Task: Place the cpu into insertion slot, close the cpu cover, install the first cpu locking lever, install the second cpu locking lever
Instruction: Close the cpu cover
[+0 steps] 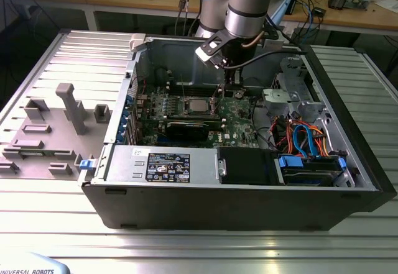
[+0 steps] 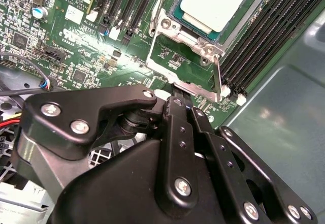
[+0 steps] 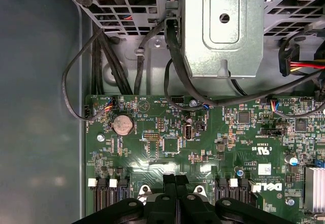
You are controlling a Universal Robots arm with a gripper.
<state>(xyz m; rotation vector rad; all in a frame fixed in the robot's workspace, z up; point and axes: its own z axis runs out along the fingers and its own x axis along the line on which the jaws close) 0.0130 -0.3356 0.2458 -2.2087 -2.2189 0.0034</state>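
we see the black gripper (image 2: pixel 184 101), fingers drawn together (hold unclear), tips at the free edge of the open thin silvery cpu cover (image 2: pixel 217 76), and straight beyond it the silvery-grey square cpu (image 2: pixel 216 3) seated in the metal-rimmed insertion slot (image 2: pixel 170 25).

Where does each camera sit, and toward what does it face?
Exterior view: off the arm, looking down into the open computer case; the arm and gripper show.
Second wrist view: on the arm, looking past the gripper at the cpu.
First wrist view: on the arm, looking past the gripper across the motherboard to a metal cage.
Both wrist views share gripper and motherboard.
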